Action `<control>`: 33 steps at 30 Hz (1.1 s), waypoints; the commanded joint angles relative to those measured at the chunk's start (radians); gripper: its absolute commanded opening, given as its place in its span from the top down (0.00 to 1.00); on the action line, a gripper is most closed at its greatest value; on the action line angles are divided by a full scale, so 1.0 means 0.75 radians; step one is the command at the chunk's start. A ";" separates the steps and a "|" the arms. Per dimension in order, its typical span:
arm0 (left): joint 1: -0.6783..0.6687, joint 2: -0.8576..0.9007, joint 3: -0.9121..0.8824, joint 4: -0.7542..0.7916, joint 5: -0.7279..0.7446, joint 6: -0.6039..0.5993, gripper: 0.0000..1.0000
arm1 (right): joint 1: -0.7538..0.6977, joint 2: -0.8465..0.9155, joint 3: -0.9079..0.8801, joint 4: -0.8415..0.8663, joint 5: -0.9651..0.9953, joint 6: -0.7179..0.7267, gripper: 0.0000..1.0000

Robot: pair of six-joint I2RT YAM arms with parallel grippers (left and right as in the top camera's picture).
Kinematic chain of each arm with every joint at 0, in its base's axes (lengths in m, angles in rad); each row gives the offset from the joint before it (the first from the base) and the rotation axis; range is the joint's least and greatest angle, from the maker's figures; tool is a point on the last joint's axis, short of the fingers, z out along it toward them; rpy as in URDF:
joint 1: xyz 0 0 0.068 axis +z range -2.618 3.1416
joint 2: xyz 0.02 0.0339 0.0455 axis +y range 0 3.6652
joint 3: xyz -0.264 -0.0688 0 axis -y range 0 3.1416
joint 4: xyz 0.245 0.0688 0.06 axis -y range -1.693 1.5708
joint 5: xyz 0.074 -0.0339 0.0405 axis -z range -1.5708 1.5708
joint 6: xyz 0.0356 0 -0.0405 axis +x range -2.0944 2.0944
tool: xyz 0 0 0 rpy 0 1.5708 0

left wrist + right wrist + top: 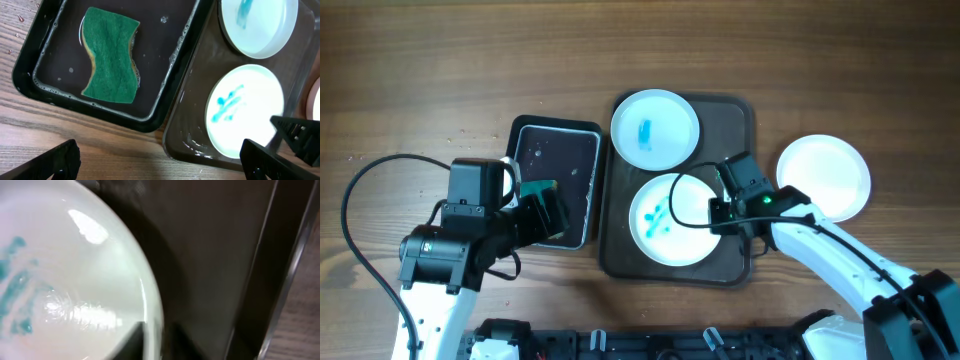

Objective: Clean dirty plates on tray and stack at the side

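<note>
Two white plates lie on the dark brown tray [735, 112]. The far plate [655, 128] has a short blue smear, and the near plate [670, 218] has blue streaks left of centre. A third plate [823, 177], clean, rests on the table right of the tray. My right gripper [722, 198] straddles the near plate's right rim [150, 305]; one of its fingers [131, 342] is over the plate and the other is outside. The blur hides whether they press on it. My left gripper [160, 162] hangs wide open over the black tray.
A smaller black tray [556, 128] with shallow water stands left of the brown tray, almost touching it. A green sponge [111, 55] lies flat in it. Cables loop over the table at the left.
</note>
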 commanded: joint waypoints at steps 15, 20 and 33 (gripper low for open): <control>-0.008 0.616 -0.101 0.290 -0.298 -0.085 0.30 | -0.003 -0.404 0.097 -0.125 -0.279 0.047 0.46; -0.008 0.847 -0.101 0.419 -0.308 -0.085 0.73 | -0.003 -0.393 0.097 -0.203 -0.310 0.047 0.50; -0.008 0.922 -0.017 0.393 -0.213 -0.069 0.96 | -0.003 -0.393 0.097 -0.211 -0.315 0.047 0.51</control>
